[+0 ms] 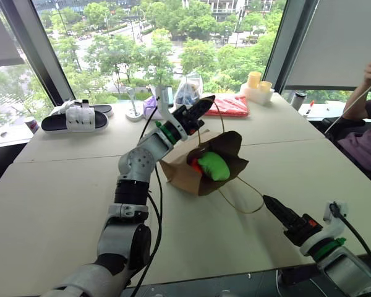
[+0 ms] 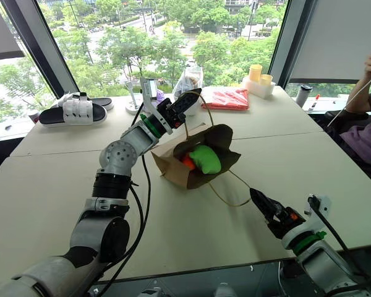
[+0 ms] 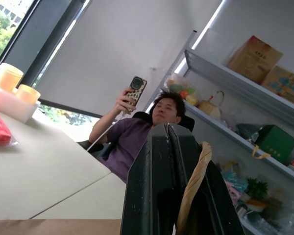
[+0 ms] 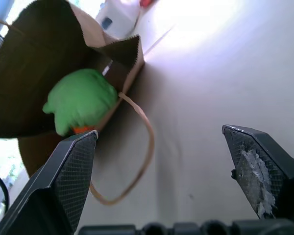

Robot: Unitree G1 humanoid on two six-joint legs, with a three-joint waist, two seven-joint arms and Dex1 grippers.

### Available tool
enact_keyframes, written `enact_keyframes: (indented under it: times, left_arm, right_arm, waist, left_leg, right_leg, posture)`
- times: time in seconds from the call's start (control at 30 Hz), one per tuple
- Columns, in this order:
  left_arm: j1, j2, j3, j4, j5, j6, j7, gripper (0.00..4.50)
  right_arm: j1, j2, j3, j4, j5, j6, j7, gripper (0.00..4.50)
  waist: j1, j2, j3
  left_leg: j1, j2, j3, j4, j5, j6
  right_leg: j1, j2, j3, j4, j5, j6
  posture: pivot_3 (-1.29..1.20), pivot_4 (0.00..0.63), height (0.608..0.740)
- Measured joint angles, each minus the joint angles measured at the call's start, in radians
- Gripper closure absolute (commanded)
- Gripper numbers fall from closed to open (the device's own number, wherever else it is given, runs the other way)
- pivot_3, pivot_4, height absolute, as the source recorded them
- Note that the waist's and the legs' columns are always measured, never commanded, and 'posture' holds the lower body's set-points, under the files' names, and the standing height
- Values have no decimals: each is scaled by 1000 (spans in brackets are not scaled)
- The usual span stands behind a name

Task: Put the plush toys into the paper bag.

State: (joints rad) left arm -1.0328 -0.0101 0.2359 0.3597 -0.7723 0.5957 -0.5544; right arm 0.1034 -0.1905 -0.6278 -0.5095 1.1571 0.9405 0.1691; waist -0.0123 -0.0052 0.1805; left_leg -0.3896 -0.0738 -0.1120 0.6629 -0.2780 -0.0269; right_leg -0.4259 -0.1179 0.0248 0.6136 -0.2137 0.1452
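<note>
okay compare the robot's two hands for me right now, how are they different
The left hand is shut, pinching one thin tan handle of the paper bag and raised above the bag's mouth. The right hand is open and empty, low over the table on the near side of the bag, touching nothing. Both have two black fingers. The green toy and the orange toy sit inside the bag.

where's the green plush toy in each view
Left eye view: green plush toy sits in the paper bag's open mouth, centre of picture.
Right eye view: same spot, in the bag mouth, just below centre.
Left wrist view: not in it.
Right wrist view: in the bag mouth, above one finger of the right pincer.
Shared landmark: the bag's loose handle loop sticking out above the table.
</note>
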Motion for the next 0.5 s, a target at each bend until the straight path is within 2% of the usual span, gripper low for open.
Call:
enact_keyframes:
  times: [0.13, 0.23, 0.47, 0.5]
  left_arm:
    - [1, 0, -3, 0, 4, 0, 1, 4500]
    - [3, 0, -5, 0, 7, 0, 3, 4500]
    - [36, 6, -12, 0, 24, -15, 5, 4500]
    - [40, 8, -14, 0, 26, -15, 5, 4500]
  right_arm:
    - [-24, 16, 63, 59, 7, -39, -14, 79]
    - [-22, 16, 99, 74, 8, -55, -24, 883]
    - [2, 3, 121, 69, 85, -94, -25, 4411]
    - [7, -8, 123, 65, 93, -97, -26, 4467]
  waist:
    - [3, 0, 0]
    - [2, 0, 0]
    - [2, 0, 0]
    - [2, 0, 0]
  left_leg:
    - [0, 0, -1, 0, 0, 0]
    - [-1, 0, -1, 0, 0, 0]
    - [0, 0, -1, 0, 0, 0]
    - [-1, 0, -1, 0, 0, 0]
  right_leg:
    - [0, 0, 0, 0, 0, 0]
    - [0, 0, 0, 0, 0, 0]
    - [0, 0, 0, 0, 0, 0]
    - [0, 0, 0, 0, 0, 0]
  posture:
    - [0, 150, 740]
    - [0, 150, 740]
    - [0, 150, 740]
    - [0, 150, 740]
